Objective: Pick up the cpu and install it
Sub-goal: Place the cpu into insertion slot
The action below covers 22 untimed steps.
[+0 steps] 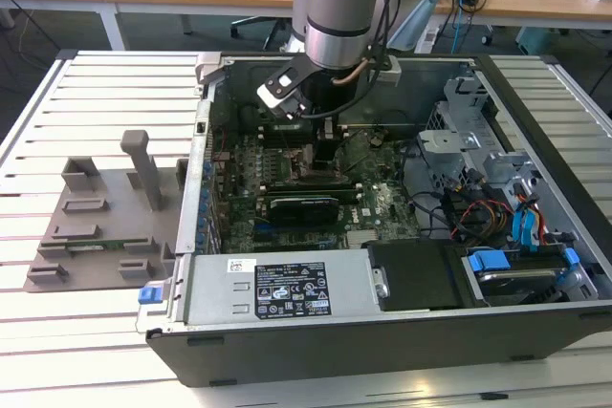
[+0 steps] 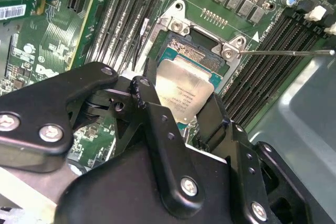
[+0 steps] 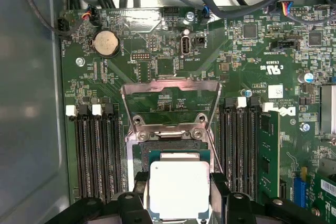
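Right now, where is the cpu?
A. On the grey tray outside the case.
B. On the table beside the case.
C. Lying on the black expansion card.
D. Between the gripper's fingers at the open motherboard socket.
D: in the first wrist view the cpu sits between the fingers of the gripper, at the socket, whose retention frame is flipped up.

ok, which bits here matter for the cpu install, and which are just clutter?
In play: cpu, held in the hand at the open socket frame.
Lying about: grey tray outside the case, black expansion card, coin cell.
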Motion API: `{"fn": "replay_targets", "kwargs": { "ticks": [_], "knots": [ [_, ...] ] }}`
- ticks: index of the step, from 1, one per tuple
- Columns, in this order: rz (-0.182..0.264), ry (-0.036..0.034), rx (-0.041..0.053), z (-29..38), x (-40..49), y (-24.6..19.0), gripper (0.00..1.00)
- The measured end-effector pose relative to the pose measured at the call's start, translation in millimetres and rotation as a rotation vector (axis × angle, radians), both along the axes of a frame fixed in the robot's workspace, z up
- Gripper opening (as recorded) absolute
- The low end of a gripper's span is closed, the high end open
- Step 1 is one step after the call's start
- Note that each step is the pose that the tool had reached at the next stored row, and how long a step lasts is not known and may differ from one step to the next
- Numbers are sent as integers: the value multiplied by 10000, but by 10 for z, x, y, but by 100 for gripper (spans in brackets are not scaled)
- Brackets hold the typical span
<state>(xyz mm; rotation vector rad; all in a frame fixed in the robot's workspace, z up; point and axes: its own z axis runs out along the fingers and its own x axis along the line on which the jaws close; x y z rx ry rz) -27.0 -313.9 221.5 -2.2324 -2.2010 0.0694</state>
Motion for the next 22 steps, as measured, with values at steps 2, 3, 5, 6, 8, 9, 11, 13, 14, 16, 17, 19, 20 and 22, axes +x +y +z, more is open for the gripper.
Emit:
{"fn": "replay_targets", "kwargs": {
  "ticks": [2,3,5,6,8,9,11,13,14,16,17,19,20,22],
  "knots": [
    [108,0,0,-15,-1,2,55],
    [108,-1,1,-25,-2,2,55],
    [110,-1,1,-47,-5,3,55],
    [110,-1,1,-57,-6,3,55],
    [109,-1,0,-76,-8,4,55],
    [110,0,0,-84,-9,4,55],
    [108,0,1,-105,-12,5,55],
    [113,-1,0,-123,-21,6,55],
    [138,0,0,-141,-32,7,55],
    [148,0,0,-157,-37,11,55],
    [161,0,0,-171,-37,15,55],
    [185,0,0,-185,-37,22,55],
    [202,0,0,-191,-37,26,55],
    [240,0,0,-213,-37,33,55]
  ]
}}
